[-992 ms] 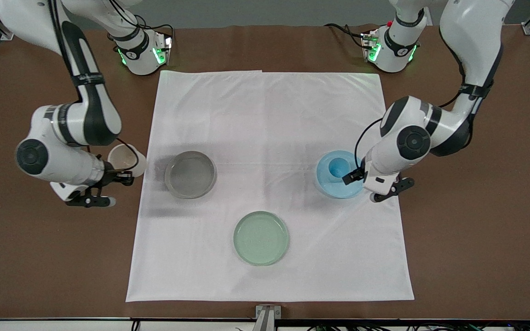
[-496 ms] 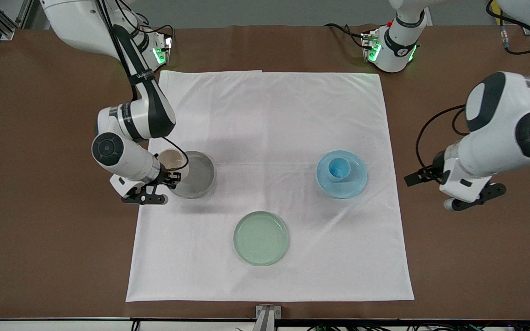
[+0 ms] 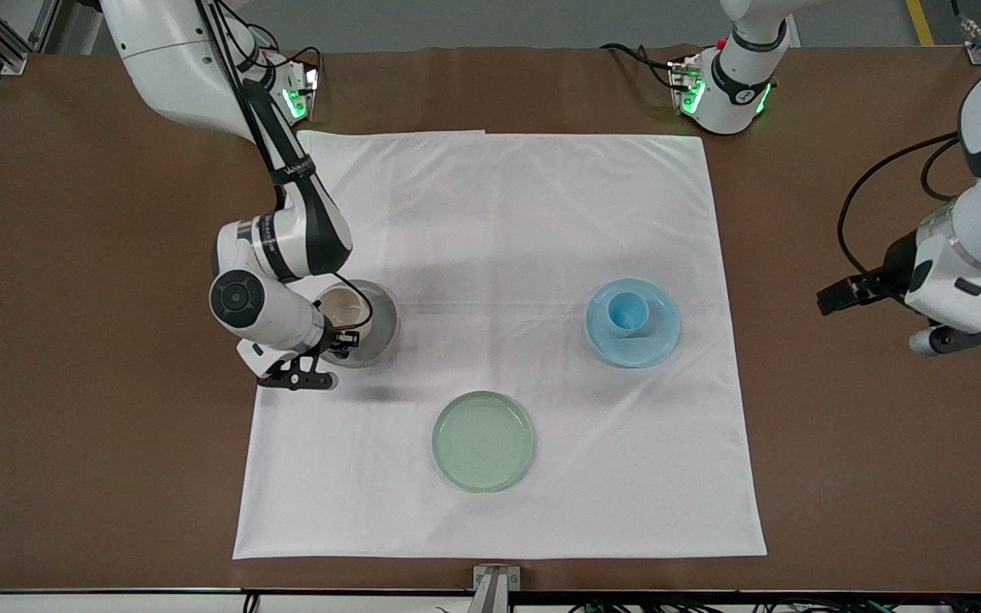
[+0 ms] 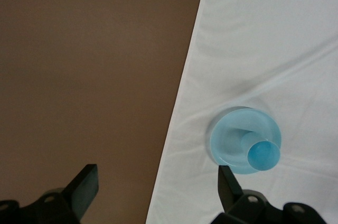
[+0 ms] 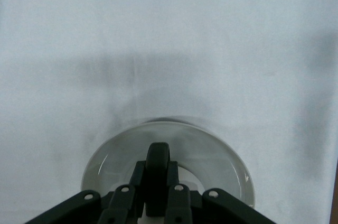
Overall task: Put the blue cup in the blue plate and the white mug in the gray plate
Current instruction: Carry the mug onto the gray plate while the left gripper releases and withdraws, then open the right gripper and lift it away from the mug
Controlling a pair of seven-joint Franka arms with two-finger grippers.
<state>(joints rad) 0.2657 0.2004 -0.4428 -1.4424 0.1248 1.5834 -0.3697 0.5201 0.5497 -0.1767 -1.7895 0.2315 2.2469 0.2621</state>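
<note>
Gripping risk: right hand is clamped on the dark handle of the white mug, held over the gray plate; a thin handle lets the mug swing or slip
Landing risk: mug sits over the gray plate's edge toward the right arm's end of the table; let go here, it could catch the rim and tip
Blue cup: upright in the blue plate, toward the left arm's end from the gray plate; done
Left hand: fingers spread, empty, moving away over bare table, well apart from the gray plate
Green plate: nearer the front camera than the gray plate, unused
</note>
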